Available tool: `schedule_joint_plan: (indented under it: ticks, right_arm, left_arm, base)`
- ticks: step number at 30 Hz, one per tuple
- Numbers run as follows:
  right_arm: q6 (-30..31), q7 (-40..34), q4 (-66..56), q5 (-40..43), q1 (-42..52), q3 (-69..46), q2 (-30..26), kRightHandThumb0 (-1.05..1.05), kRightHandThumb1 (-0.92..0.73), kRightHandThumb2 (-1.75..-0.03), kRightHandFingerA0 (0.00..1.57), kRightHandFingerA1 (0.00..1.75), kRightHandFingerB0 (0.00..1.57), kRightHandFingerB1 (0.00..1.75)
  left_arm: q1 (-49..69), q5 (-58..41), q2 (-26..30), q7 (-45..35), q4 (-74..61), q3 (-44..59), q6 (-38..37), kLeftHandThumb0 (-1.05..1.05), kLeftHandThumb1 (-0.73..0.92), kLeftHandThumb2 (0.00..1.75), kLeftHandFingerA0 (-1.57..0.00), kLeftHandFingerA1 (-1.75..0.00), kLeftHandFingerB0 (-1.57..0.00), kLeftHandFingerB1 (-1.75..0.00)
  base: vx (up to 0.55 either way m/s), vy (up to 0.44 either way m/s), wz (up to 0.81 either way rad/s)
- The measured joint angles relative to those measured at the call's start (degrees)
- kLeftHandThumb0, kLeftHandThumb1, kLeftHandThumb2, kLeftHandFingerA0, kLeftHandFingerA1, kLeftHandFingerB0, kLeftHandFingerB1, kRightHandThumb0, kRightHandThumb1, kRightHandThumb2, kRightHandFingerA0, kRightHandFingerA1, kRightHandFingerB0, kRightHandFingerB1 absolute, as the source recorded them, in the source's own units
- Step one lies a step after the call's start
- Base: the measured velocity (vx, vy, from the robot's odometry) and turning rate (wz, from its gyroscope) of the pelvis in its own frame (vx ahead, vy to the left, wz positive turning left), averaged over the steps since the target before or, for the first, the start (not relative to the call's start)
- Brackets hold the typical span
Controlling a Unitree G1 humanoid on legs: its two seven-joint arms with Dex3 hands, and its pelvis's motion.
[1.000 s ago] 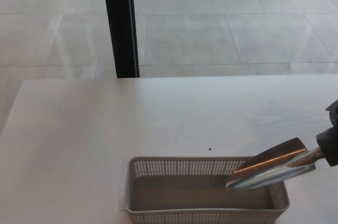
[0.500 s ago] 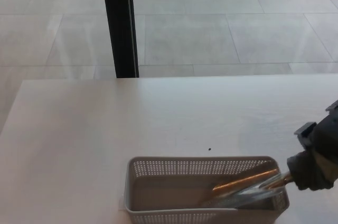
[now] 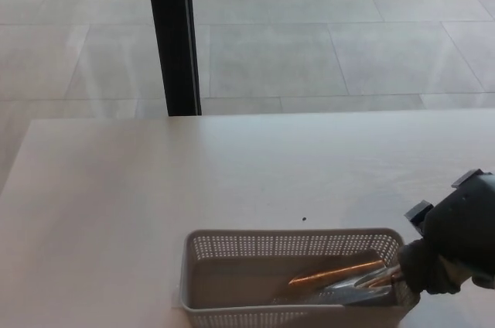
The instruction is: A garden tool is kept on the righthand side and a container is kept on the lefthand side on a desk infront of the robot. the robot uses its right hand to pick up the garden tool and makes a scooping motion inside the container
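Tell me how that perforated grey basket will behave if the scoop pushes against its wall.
The basket looks like thin plastic with perforated walls and holds nothing but the metal scoop, so it is probably light and may slide on the smooth desk. Its low, wide shape makes tipping unlikely. The walls may flex a little.

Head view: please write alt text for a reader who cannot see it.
The robot's right hand holds a metal garden trowel with its blade down inside a grey perforated basket on a pale desk. Behind are a tiled floor and a black post.
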Motion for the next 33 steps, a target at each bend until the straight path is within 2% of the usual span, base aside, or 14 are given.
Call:
schedule_joint_plan:
  ticks: [5, 6, 8, 9, 11, 12, 13, 14, 15, 18, 19, 20, 25, 33]
  right_arm:
    - [2.34, 2.33, 0.17, -4.31, -1.15, 2.46, 3.22, -0.46, -0.70, -0.82, 0.98, 1.75, 0.73, 1.35]
    - [2.95, 3.32, 0.25, -5.61, -1.54, 3.02, 4.06, -0.41, -0.67, -0.87, 0.98, 1.75, 0.70, 1.00]
    - [3.54, 4.77, 0.36, -7.07, -2.25, 3.94, 5.31, -0.43, -0.65, -0.83, 0.96, 1.75, 0.69, 1.23]
    - [3.85, 5.46, 0.44, -7.82, -2.66, 4.35, 6.05, -0.42, -0.58, -0.88, 1.17, 1.75, 0.76, 1.21]
    - [4.24, 6.67, 0.85, -9.15, -3.73, 4.99, 7.34, -0.42, -0.64, -0.84, 0.99, 1.75, 0.72, 1.28]
    - [4.30, 7.05, 0.88, -9.47, -4.01, 5.15, 7.70, -0.51, -0.53, -1.03, 1.23, 1.38, 0.85, 1.10]
    - [4.24, 7.53, 1.03, -9.98, -4.99, 5.82, 8.10, -0.47, -0.51, -1.02, 1.22, 1.37, 0.80, 0.99]
    - [4.21, 7.60, 1.11, -10.11, -5.47, 6.11, 8.32, -0.49, -0.54, -1.05, 1.22, 1.36, 0.81, 1.03]
    - [4.00, 7.65, 1.23, -10.41, -6.31, 6.84, 8.73, -0.41, -0.63, -0.84, 1.00, 1.75, 0.76, 1.26]
    - [3.75, 8.39, 1.49, -11.32, -8.72, 8.20, 10.32, -0.42, -0.62, -0.90, 1.01, 1.75, 0.77, 1.25]
    - [3.33, 8.91, 1.49, -11.53, -9.92, 9.16, 11.28, -0.41, -0.55, -0.93, 1.24, 1.68, 0.83, 1.23]
    - [2.96, 9.21, 1.48, -11.63, -10.59, 9.88, 12.21, -0.43, -0.67, -0.83, 0.99, 1.75, 0.72, 1.26]
    - [1.46, 9.97, 1.60, -12.48, -13.53, 12.02, 13.75, -0.42, -0.63, -0.88, 1.05, 1.75, 0.72, 1.51]
    - [1.18, 9.91, 1.06, -14.30, -12.26, 13.41, 14.45, -0.44, -0.65, -0.83, 1.04, 1.75, 0.70, 1.48]
  left_arm:
    - [-0.05, -0.08, 0.00, -0.26, 0.01, 0.38, -0.32, -0.52, 0.64, 0.59, -0.55, -0.66, -0.56, -0.51]
    - [-0.08, -0.09, 0.00, -0.35, 0.01, 0.43, -0.37, -0.53, 0.64, 0.59, -0.55, -0.66, -0.54, -0.51]
    - [0.05, -0.08, 0.00, -0.51, 0.00, 0.44, -0.48, -0.54, 0.62, 0.59, -0.57, -0.66, -0.55, -0.50]
    - [0.12, -0.08, 0.00, -0.58, 0.01, 0.43, -0.57, -0.54, 0.63, 0.59, -0.58, -0.66, -0.56, -0.50]
    - [0.19, -0.06, -0.01, -0.65, 0.03, 0.43, -0.76, -0.53, 0.63, 0.59, -0.58, -0.69, -0.57, -0.54]
    - [0.21, -0.08, -0.02, -0.70, 0.00, 0.46, -0.83, -0.53, 0.65, 0.60, -0.58, -0.67, -0.55, -0.51]
    - [0.38, -0.07, -0.02, -0.83, -0.15, 0.39, -0.98, -0.51, 0.64, 0.59, -0.60, -0.65, -0.55, -0.50]
    - [0.41, -0.04, -0.02, -0.86, -0.23, 0.28, -1.07, -0.51, 0.64, 0.59, -0.60, -0.62, -0.57, -0.48]
    - [0.40, 0.00, -0.02, -0.87, -0.33, 0.15, -1.21, -0.52, 0.63, 0.59, -0.60, -0.61, -0.59, -0.49]
    - [0.25, 0.03, -0.05, -0.85, -0.02, 0.07, -1.24, -0.54, 0.63, 0.59, -0.58, -0.66, -0.58, -0.52]
    - [0.00, 0.03, -0.05, -0.87, -0.03, 0.03, -1.24, -0.54, 0.63, 0.59, -0.59, -0.65, -0.62, -0.53]
    - [-0.10, 0.03, -0.05, -0.90, -0.07, 0.00, -1.26, -0.54, 0.63, 0.59, -0.59, -0.65, -0.62, -0.53]
    - [-0.14, 0.02, -0.07, -0.98, 0.04, -0.01, -1.32, -0.52, 0.63, 0.59, -0.57, -0.65, -0.61, -0.53]
    - [-0.56, 0.00, -0.12, -1.15, -0.01, 0.03, -1.30, -0.53, 0.64, 0.59, -0.57, -0.63, -0.59, -0.52]
  base:
    - [0.00, 0.000, 0.00]
    - [0.00, 0.000, 0.00]
    - [0.00, 0.000, 0.00]
    - [0.00, 0.000, 0.00]
    - [0.00, 0.000, 0.00]
    - [0.00, 0.000, 0.00]
    - [0.00, 0.000, 0.00]
    - [0.00, 0.000, 0.00]
    - [0.00, 0.000, 0.00]
    - [0.00, 0.000, 0.00]
    - [0.00, 0.000, 0.08]
    - [0.00, 0.000, 0.07]
    - [0.00, 0.000, 0.07]
    - [0.00, 0.000, 0.00]
